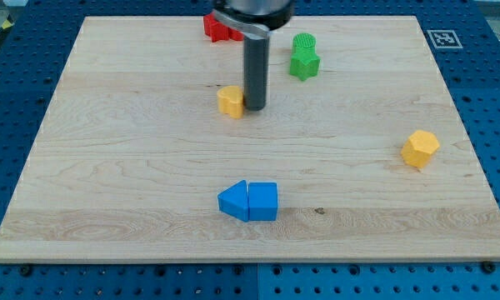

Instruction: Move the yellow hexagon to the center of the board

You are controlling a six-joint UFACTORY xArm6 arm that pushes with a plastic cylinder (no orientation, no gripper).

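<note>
The yellow hexagon point(420, 148) lies near the board's right edge, a little below mid-height. My tip point(255, 107) rests on the board above its centre, far to the left of the hexagon. A second, smaller yellow block point(231, 101), its shape unclear, sits just left of my tip, touching or nearly touching it.
A red block point(217, 27) lies at the top, partly hidden behind the rod. A green cylinder point(303, 42) and a green star-like block point(304, 64) stand close together right of the rod. A blue triangle point(233, 202) touches another blue block point(263, 201) at bottom centre.
</note>
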